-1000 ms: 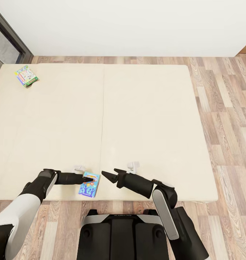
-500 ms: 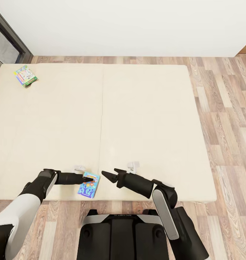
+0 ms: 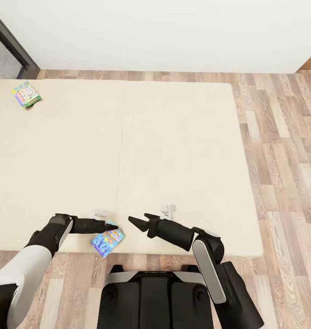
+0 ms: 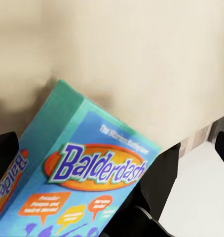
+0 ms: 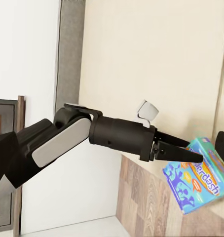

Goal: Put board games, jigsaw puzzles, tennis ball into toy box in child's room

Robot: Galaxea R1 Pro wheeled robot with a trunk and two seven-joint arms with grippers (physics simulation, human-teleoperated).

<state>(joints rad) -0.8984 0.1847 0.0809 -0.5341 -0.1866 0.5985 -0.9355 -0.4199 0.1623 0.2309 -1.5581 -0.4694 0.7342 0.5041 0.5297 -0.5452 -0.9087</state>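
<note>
While open at the blue board game (image 3: pixel 108 241), left hand (image 3: pixel 110 226) at the near edge of the bed (image 3: pixel 182 151), box tilted and partly past the edge. Right hand (image 3: pixel 138 220) just beside, fingers spread, holding nothing. Far corner: second board game (image 3: pixel 26 93).

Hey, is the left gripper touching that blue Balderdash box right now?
Touching. In the right wrist view the left gripper has its fingertips apart at the blue board game, which hangs tilted past the bed edge; the head view agrees.
</note>
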